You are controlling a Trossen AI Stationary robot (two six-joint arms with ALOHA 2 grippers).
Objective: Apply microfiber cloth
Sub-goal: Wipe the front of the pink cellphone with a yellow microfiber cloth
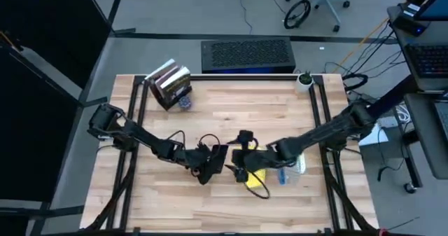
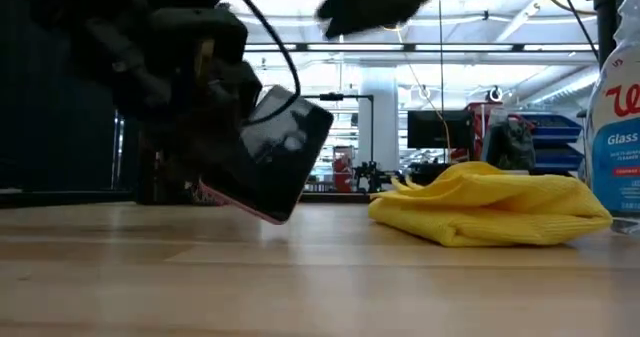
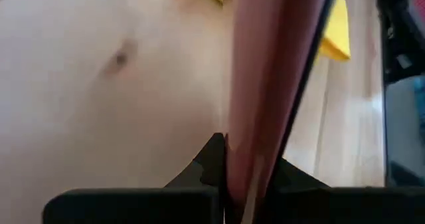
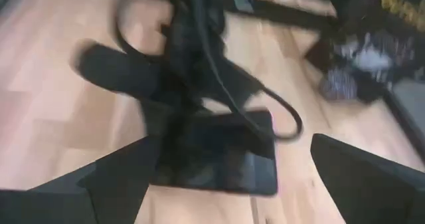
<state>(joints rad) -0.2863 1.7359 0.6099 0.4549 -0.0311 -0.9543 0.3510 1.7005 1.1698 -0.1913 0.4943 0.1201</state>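
Note:
The yellow microfiber cloth (image 1: 256, 177) (image 2: 490, 205) lies bunched on the table, right of centre, and no gripper touches it. My left gripper (image 1: 208, 166) (image 3: 226, 159) is shut on a dark smartphone in a pink case (image 2: 272, 162) (image 4: 219, 154), just left of the cloth. My right gripper (image 1: 242, 146) (image 4: 236, 184) hovers open over the phone, with nothing between its fingers. A clear spray bottle with a blue label (image 1: 290, 167) (image 2: 620, 127) is beside the cloth on its right. My left gripper pinches the phone between its two fingers across its thin pink-cased edge (image 3: 247, 154). The fingers come from the table's left. The phone is tilted, its dark screen (image 2: 285, 137) facing up and to the right; whether its lower corner (image 2: 275, 217) touches the table, I cannot tell.
A stack of books (image 1: 171, 85) stands at the far left of the table and a small white cup (image 1: 304, 80) at the far right corner. A black cable (image 1: 260, 188) loops near the cloth. The near part of the wooden table (image 1: 196, 208) is bare.

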